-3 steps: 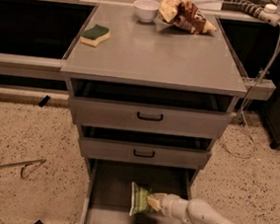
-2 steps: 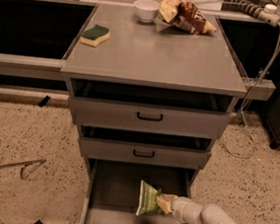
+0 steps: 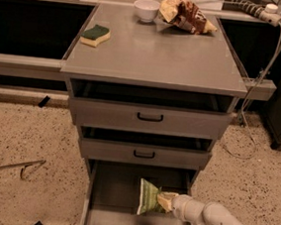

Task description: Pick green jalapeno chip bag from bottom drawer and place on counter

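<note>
At the lower centre of the frame, the gripper [image 3: 161, 201] was over the bottom drawer [image 3: 118, 192], its fingers [image 3: 167, 200] pinched tight on the right edge of the green jalapeno chip bag [image 3: 147, 204].

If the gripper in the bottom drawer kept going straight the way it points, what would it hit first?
The gripper holds the glossy green foil chip bag; past that, probably the floor of the deep grey metal bottom drawer, though depth is unclear.

A smooth, white, rounded arm [image 3: 219, 222] narrows to a cream-coloured hand [image 3: 163, 201] at lower right.
</note>
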`<state>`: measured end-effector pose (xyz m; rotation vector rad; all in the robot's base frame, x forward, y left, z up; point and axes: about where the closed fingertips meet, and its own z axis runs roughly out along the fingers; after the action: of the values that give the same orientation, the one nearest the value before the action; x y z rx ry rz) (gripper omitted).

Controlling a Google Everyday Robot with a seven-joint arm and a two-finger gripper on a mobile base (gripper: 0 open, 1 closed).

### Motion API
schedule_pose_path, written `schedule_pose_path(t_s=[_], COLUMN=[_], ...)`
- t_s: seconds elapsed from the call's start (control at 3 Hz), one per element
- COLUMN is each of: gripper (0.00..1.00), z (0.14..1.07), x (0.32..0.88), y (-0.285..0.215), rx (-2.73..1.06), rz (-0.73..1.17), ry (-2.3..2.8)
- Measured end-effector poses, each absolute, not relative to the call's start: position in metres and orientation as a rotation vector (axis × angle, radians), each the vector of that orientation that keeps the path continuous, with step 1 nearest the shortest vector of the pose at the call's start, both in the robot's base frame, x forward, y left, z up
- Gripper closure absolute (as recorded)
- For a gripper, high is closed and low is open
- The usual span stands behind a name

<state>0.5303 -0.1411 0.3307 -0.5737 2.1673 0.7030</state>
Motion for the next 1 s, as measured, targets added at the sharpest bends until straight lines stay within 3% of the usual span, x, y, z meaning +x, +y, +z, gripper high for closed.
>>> schedule_pose_path(t_s=[1.0], gripper=[1.0], z=[0.603], x=[0.511], y=[-0.088], rx=[-0.833], rz=[0.699], ry=[1.951])
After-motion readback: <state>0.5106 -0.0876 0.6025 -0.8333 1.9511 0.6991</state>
